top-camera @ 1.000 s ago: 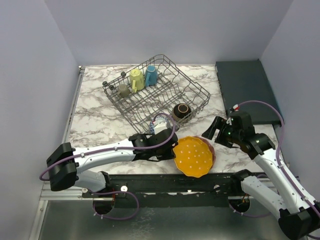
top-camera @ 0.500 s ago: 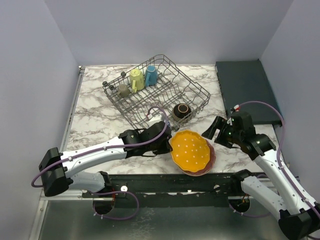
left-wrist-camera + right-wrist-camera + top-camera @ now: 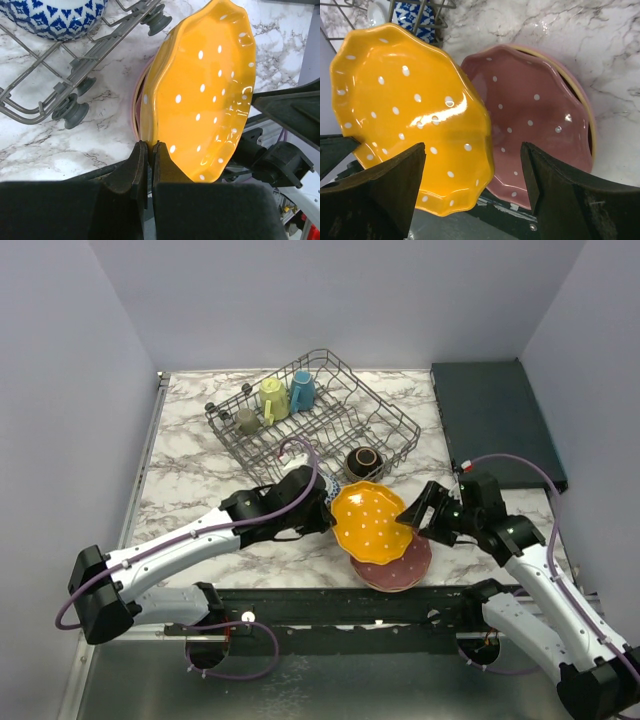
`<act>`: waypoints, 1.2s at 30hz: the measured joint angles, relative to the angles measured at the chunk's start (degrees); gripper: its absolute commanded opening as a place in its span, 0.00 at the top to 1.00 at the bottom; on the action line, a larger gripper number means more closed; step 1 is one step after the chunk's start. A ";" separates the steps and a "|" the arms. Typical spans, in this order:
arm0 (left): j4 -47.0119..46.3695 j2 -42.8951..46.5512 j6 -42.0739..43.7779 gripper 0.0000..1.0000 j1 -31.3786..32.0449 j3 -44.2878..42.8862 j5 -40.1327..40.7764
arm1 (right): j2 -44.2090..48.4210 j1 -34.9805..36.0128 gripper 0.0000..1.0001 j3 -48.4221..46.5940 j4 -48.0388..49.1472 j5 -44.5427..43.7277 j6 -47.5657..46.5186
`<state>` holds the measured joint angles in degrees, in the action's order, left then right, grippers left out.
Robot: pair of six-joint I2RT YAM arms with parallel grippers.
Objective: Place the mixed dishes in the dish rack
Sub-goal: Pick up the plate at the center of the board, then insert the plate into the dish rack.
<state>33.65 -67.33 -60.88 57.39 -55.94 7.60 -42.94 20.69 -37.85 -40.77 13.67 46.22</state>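
**Orange plate up on a rim pinch, rack right behind it**

The left gripper (image 3: pixel 148 147) is pressed together on the wavy rim of the orange dotted plate (image 3: pixel 200 95), pinching only its left edge. The plate is tilted up on edge, lower centre of the top view, above the pink plate (image 3: pixel 535 115) lying on the counter (image 3: pixel 190 480). It's just in front of the dish rack (image 3: pixel 370 390)'s near corner.

The right gripper (image 3: pixel 420 512) is spread wide just right of the plate, holding nothing.

My guess is the plate is stiff, glossy and slick, with some weight, and it would chip on the wires. One rim pinch could let it swing, so gripping deeper past the scallops seems safer.

The blue-white bowl (image 3: pixel 55 15) already sits in the rack.
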 measured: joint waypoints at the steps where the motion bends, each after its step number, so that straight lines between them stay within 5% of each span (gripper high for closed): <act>1: 0.13 0.17 0.15 1.00 -0.28 -0.11 -0.31 | 0.00 0.00 0.17 0.79 0.72 0.94 0.48; 15: 0.85 2.99 0.59 1.00 -2.40 -0.79 -2.67 | 1.03 0.00 0.18 5.92 10.14 9.84 6.34; 36: 1.18 7.32 -0.72 1.00 -2.95 -0.35 -4.90 | 11.34 0.00 0.36 13.55 22.80 17.64 16.74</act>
<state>34.83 -60.01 -61.60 54.43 -56.29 2.70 -31.59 20.69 -24.29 -17.98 31.31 62.96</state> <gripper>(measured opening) 0.039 0.674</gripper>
